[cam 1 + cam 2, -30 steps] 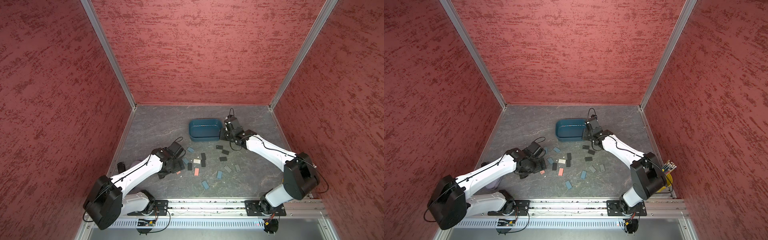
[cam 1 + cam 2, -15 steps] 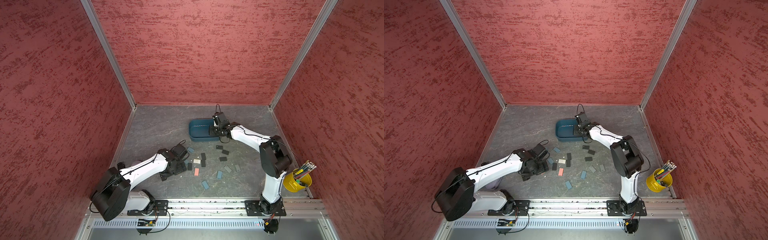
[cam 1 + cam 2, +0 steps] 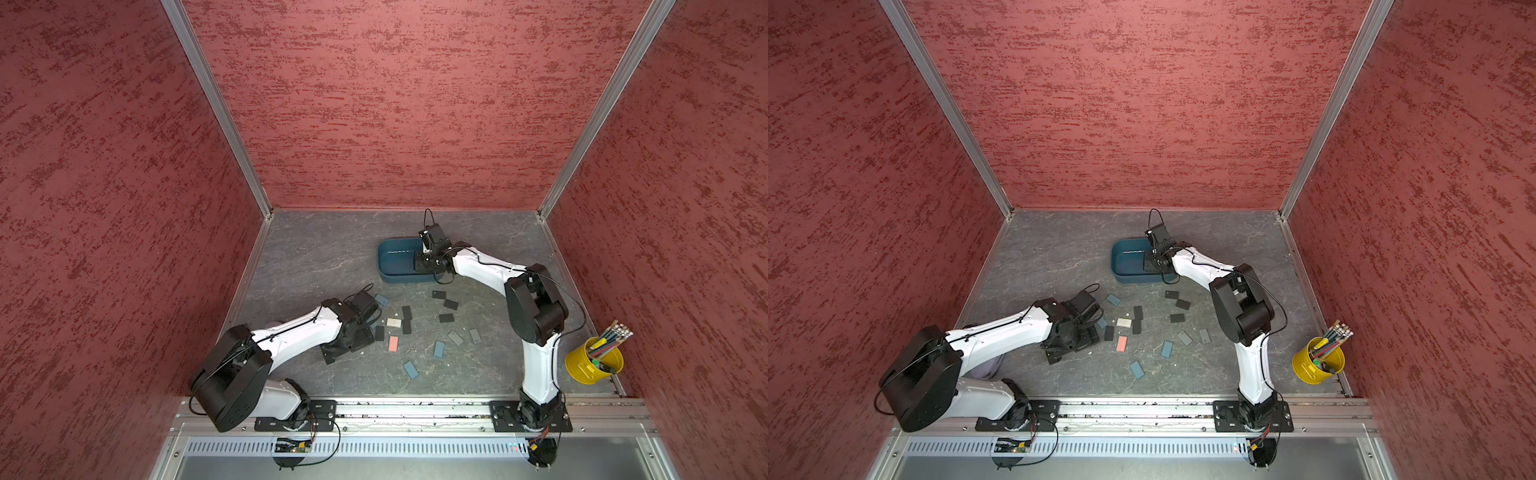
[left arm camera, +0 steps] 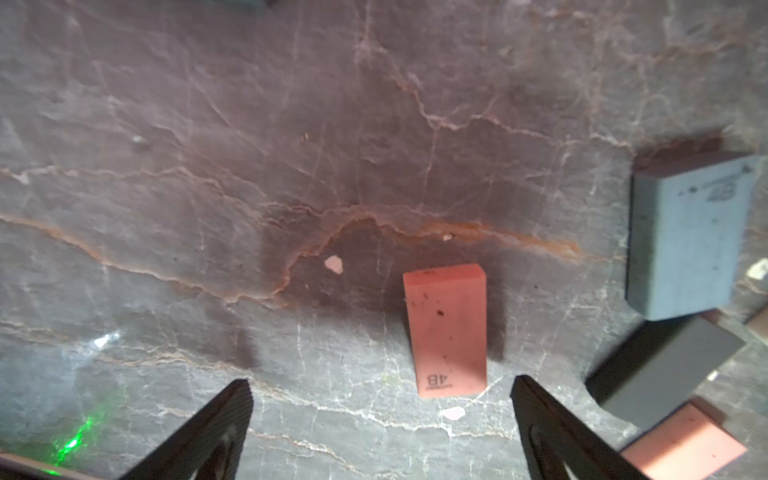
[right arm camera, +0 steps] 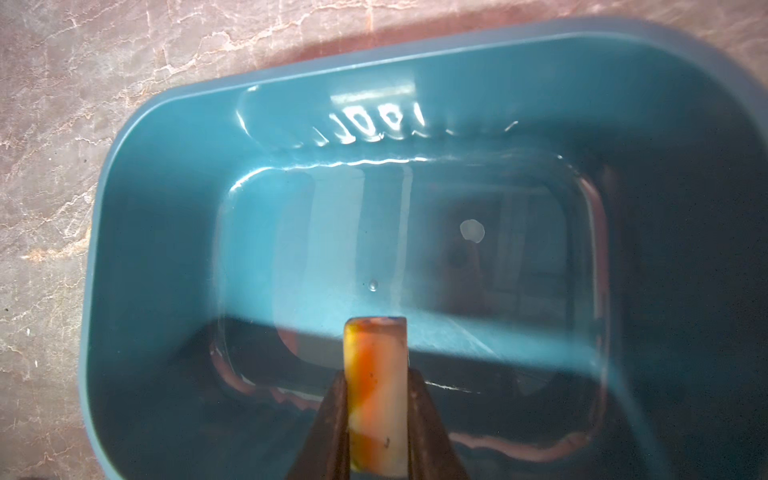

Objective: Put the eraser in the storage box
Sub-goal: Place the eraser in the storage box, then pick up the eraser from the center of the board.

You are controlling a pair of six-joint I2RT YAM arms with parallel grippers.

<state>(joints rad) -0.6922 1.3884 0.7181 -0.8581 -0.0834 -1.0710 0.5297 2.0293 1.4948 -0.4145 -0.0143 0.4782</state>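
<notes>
The storage box (image 3: 388,277) (image 3: 1121,272) is a dark teal tub at the back of the table. My right gripper (image 5: 376,374) (image 3: 420,264) hangs over its right end, shut on an orange-and-white striped eraser (image 5: 376,399) held on edge above the box floor (image 5: 316,249). My left gripper (image 4: 382,380) (image 3: 347,347) stands open low over the table. A pink eraser (image 4: 446,332) (image 3: 393,343) marked 4B lies flat just ahead of the open jaws, nearer one finger and touching neither.
Several blue, black, grey and white erasers lie scattered mid-table, among them a blue-grey one (image 4: 685,237), a dark one (image 4: 665,374) and a second pink one (image 4: 685,449). A yellow cup of pencils (image 3: 594,361) stands at the front right. Red walls enclose three sides.
My right gripper has moved left from beside the box to over its inside, eraser still gripped. My left gripper has shifted toward the front, close to the pink eraser.
</notes>
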